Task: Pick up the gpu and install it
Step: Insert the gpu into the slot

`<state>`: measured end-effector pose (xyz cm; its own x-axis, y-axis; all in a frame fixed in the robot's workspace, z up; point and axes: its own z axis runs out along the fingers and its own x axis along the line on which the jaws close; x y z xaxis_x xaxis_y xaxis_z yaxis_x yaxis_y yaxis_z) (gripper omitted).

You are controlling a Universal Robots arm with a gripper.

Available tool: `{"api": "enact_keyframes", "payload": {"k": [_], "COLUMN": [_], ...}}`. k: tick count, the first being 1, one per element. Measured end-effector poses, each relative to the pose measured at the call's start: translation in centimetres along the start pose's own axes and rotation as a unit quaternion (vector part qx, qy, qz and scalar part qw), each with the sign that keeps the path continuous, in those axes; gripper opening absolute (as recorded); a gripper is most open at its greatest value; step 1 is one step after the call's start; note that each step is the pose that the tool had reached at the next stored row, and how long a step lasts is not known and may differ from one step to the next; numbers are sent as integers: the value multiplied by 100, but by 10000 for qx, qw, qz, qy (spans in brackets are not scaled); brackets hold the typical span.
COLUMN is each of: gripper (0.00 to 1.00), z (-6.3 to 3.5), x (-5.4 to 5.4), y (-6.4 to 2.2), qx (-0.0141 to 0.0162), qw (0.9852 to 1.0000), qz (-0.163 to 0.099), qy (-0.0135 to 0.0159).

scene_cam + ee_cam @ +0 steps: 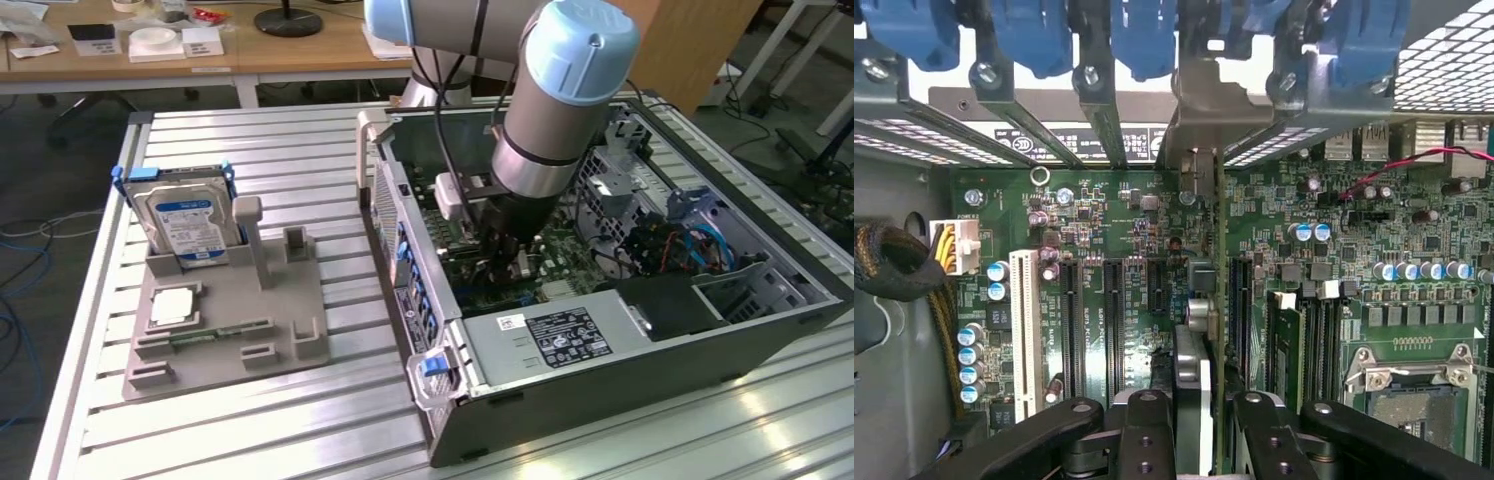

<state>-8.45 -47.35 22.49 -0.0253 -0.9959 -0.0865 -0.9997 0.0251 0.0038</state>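
Seen edge-on in the wrist view, the gpu (1206,300) is a thin dark card whose silver-grey bracket (1199,95) reaches the rear slot openings of the computer case. It stands upright over the motherboard (1124,220), in line with the long black expansion slots. My gripper (1204,425) is shut on its upper edge, one black finger (1144,425) on each side. In the exterior view the gripper (501,265) is lowered deep into the open case (627,375), and the arm covers most of the card.
Blue slot latches (1144,35) line the case's rear wall above the card. A power supply (567,335) and cables (667,250) crowd the case. On the exterior view's left, a grey holder (287,350) carries a hard drive (187,225).
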Motion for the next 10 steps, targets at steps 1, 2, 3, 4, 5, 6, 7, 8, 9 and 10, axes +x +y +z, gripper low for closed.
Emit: {"api": "enact_keyframes", "payload": {"k": [1,2,3,4,5,6,7,8,9,10], "gripper": [27,27,27,27,27,27,27,27,27,27], "z": [10,20,29,32,32,33,33,33,34,34], "x": [1,1,1,0,-1,0,0,0,0,0], "y": [4,4,3,3,3,3,3,3,3,3], "qx": [0,0,0,-1,-1,-1,-1,-1,-1,-1], "qw": [10000,10000,10000,10000,10000,10000,10000,10000,10000,10000], "qz": [0,-1,-2,-2,-2,-2,-2,-2,-2,-2], "qy": [2,2,2,3,3,2,2,2,2,2]}}
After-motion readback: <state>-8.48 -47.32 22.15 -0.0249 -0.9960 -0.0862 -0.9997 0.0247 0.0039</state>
